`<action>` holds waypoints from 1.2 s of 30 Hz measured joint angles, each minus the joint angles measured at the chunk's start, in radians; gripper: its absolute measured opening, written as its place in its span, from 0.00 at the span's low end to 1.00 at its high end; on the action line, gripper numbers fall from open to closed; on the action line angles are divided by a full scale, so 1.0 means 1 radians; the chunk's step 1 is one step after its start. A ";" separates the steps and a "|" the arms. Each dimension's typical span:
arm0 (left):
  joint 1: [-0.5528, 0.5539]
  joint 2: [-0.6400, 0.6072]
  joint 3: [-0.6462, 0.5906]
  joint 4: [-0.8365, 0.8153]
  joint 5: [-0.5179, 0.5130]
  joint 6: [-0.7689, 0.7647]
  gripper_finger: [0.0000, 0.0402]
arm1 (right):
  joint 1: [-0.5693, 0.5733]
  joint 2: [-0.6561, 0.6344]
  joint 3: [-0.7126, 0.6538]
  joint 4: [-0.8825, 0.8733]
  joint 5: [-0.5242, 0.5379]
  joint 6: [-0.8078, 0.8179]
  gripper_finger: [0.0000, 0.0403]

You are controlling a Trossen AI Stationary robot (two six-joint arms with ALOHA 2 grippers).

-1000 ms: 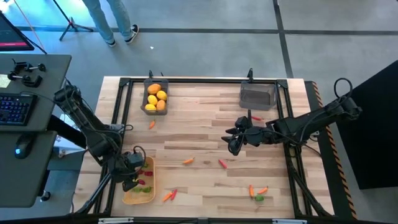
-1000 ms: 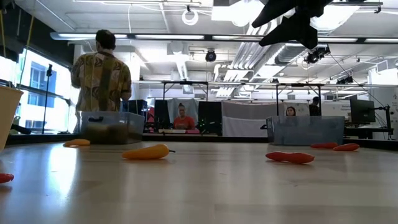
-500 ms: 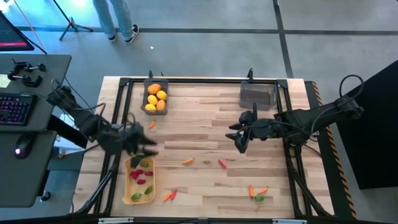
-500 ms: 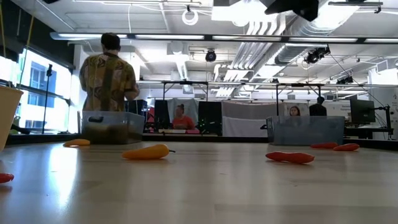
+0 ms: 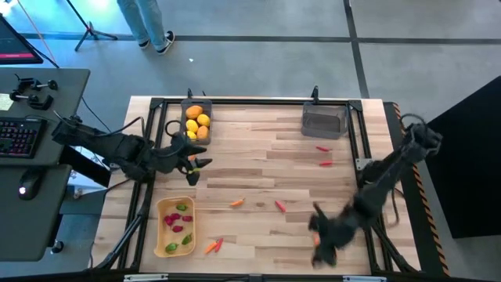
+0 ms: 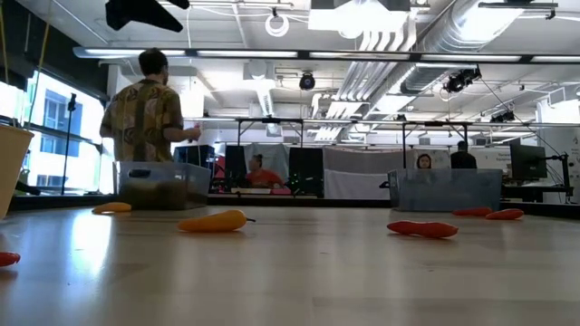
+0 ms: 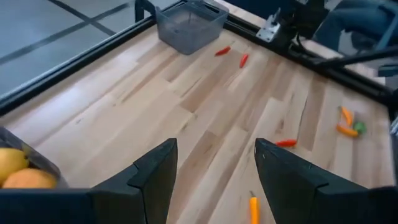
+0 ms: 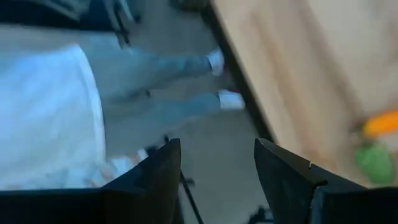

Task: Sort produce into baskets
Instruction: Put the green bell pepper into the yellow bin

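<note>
Orange pepper lies beside the fruit bin at the far left corner; the left gripper hangs over it, jaws released. The right gripper, jaws parted and empty, is near the front edge, where the green piece could be knocked off.

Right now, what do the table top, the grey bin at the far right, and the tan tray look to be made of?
Table top: pale wooden planks, with visible seams and grain. Grey bin: probably plastic, smooth and slightly see-through. Tan tray: rounded corners, matte; possibly plastic or moulded fibre.
</note>
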 joint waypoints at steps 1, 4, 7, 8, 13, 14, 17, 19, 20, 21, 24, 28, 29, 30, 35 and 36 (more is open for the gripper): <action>0.006 0.000 0.000 0.000 0.006 0.018 0.50 | 0.033 0.031 0.029 -0.024 0.012 0.015 0.48; 0.022 0.000 0.000 0.003 0.016 0.039 0.50 | 0.101 0.135 0.121 -0.169 0.075 0.017 0.48; 0.033 0.001 0.000 0.014 0.011 0.039 0.50 | 0.137 0.242 0.195 -0.351 0.117 -0.061 0.48; 0.036 0.001 0.000 0.023 0.011 0.040 0.50 | 0.141 0.273 0.214 -0.393 0.125 -0.095 0.48; 0.046 0.001 0.000 0.045 0.010 0.041 0.50 | 0.143 0.383 0.256 -0.488 0.119 -0.218 0.48; 0.047 0.000 0.000 0.044 0.010 0.041 0.50 | 0.144 0.394 0.253 -0.481 0.115 -0.222 0.48; 0.047 0.000 0.000 0.044 0.014 0.028 0.50 | 0.149 0.406 0.227 -0.447 0.107 -0.215 0.48; 0.047 0.000 0.000 0.044 0.016 0.014 0.50 | 0.155 0.406 0.201 -0.442 0.103 -0.184 0.48; 0.047 0.000 0.000 0.044 0.016 0.010 0.50 | 0.159 0.406 0.191 -0.446 0.099 -0.173 0.48; 0.047 0.000 0.000 0.044 0.016 0.007 0.50 | 0.165 0.406 0.185 -0.451 0.096 -0.167 0.48; 0.046 0.000 0.000 0.043 0.016 0.007 0.50 | 0.184 0.405 0.182 -0.445 0.099 -0.179 0.48; 0.046 0.000 0.000 0.043 0.016 0.008 0.50 | 0.197 0.405 0.182 -0.444 0.126 -0.185 0.48; 0.046 0.000 0.000 0.043 0.016 0.011 0.50 | 0.197 0.407 0.182 -0.452 0.131 -0.185 0.48; 0.046 0.000 0.000 0.043 0.016 0.015 0.50 | 0.197 0.412 0.182 -0.459 0.131 -0.184 0.48; 0.046 0.000 0.000 0.043 0.016 0.015 0.50 | 0.194 0.430 0.181 -0.414 0.130 -0.185 0.48; 0.046 0.000 0.000 0.043 0.016 0.015 0.50 | 0.194 0.431 0.181 -0.397 0.131 -0.185 0.48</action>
